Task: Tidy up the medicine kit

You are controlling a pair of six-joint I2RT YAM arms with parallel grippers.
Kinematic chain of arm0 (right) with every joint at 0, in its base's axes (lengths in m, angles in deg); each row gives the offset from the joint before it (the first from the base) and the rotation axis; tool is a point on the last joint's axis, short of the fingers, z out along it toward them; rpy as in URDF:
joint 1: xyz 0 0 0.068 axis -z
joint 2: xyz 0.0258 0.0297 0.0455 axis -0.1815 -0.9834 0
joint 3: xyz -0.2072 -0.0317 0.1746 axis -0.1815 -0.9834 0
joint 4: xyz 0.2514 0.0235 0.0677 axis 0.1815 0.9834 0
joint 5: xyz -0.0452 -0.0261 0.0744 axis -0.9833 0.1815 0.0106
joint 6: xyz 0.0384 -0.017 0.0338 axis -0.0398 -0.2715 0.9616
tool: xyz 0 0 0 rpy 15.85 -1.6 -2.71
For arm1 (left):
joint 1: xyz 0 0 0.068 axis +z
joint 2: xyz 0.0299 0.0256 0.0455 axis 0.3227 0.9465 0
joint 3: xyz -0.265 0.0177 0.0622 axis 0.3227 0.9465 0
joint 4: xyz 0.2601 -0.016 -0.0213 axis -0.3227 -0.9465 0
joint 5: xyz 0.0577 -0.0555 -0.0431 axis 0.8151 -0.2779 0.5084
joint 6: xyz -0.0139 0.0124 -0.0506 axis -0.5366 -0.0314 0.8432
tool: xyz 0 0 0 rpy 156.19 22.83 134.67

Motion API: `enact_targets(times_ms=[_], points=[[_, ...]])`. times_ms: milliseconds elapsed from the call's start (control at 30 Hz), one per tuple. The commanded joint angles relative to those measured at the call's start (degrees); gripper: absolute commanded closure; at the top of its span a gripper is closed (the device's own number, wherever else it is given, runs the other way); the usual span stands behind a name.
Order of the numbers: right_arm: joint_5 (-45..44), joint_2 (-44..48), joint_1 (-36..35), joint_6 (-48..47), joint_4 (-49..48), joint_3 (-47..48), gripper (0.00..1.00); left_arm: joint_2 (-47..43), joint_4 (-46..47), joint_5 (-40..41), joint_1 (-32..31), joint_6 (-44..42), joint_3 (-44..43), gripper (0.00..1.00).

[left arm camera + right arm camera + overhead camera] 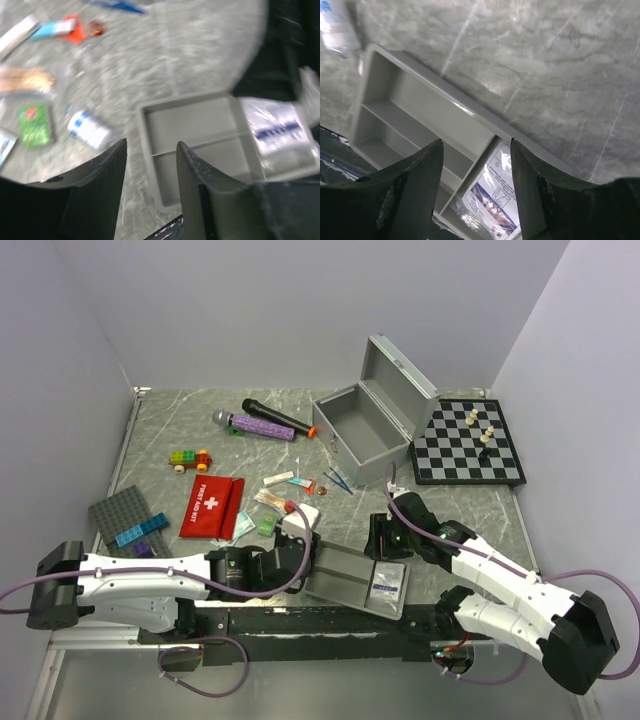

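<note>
Only one packet (pixel 386 582) sits in the tray (pixel 338 576), loose packets (pixel 270 501) litter the table (pixel 165 430), left gripper (pixel 151 145) and right gripper (pixel 476 144) hover spread, empty

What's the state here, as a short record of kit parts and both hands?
case: lid open
tray: on table between the arms
packet in tray: one, right end compartment
red pouch: flat on table, outside case
loose packets: scattered on table, outside tray
left hand: open, empty
right hand: open, empty, over tray

Bright even light; blurred left-wrist view.
</note>
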Motion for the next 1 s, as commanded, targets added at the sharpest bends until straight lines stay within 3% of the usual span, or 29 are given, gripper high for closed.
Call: enact_targets(times_ms=[0,133,333,667,967], points=[[0.3,-0.7,-0.7,2.5,-1.7,-0.1,0.38,0.5,-10.8,9.3,2.9,18.9,-2.4,0.5],[0.8,-2.0,-1.7,3.0,-1.8,-0.3,0.44,-1.2,-13.4,8.1,6.4,25.8,-0.5,0.51],[1.4,-4.3,-3.5,4.9,-2.7,-1.5,0.5,-4.0,-13.6,8.3,7.2,28.7,2.1,0.52],[-2.4,-9.5,-3.6,8.0,-3.5,-1.1,0.49,-7.2,-20.1,12.4,7.6,36.6,3.3,0.52],[-6.4,-13.2,-3.3,10.8,-6.4,0.8,0.63,-9.7,-21.1,13.1,9.2,38.3,5.2,0.55]])
